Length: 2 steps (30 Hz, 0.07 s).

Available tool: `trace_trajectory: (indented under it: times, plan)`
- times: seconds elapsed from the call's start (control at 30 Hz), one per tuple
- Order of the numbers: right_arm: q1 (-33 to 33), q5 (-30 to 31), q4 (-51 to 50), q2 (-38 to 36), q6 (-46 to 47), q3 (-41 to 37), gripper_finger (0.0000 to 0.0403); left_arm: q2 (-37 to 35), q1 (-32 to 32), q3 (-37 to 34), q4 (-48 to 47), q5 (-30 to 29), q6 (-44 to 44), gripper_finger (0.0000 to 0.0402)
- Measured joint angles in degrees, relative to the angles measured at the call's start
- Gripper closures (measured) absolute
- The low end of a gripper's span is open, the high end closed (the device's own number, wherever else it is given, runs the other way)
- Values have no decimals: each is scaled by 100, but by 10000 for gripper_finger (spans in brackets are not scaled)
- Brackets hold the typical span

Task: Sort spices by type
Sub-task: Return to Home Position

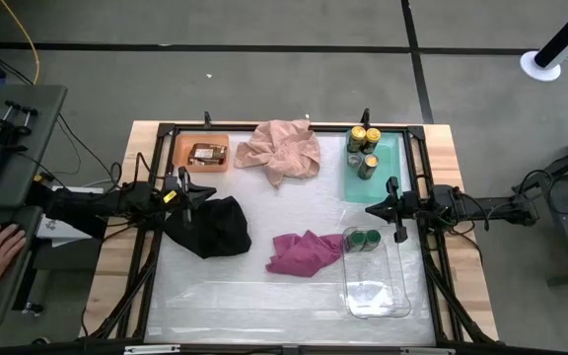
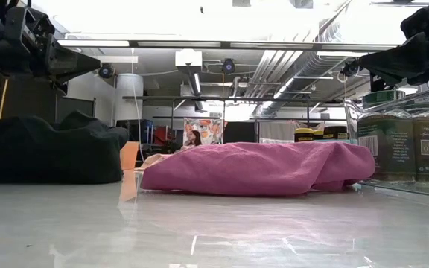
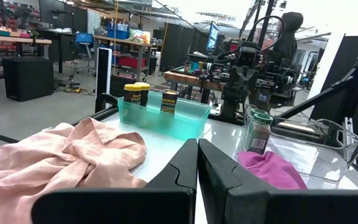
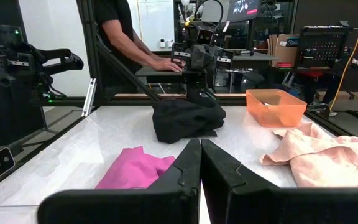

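On the tabletop (image 1: 264, 296) each spice sat with its own kind: the yellow-lidded jars (image 1: 363, 148) in the teal tray (image 1: 388, 166), the green-lidded jars (image 1: 363, 240) at the end of the clear tray (image 1: 378, 294) nearest the teal one, and the brown packet (image 1: 206, 153) in the orange tray (image 1: 180, 146). The sorting seemed complete, and probably for this reason the left jaws and the right jaws hung above their own sides, pressed together and holding nothing.
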Motion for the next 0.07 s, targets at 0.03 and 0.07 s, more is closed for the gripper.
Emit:
trace_trajectory:
  times: [0.03,0.07]
  plan:
    - [2,0,0,0,0,0,402,0,0,0,0,-2,-1,401]
    - [2,2,0,0,0,0,402,0,0,2,0,-1,0,401]
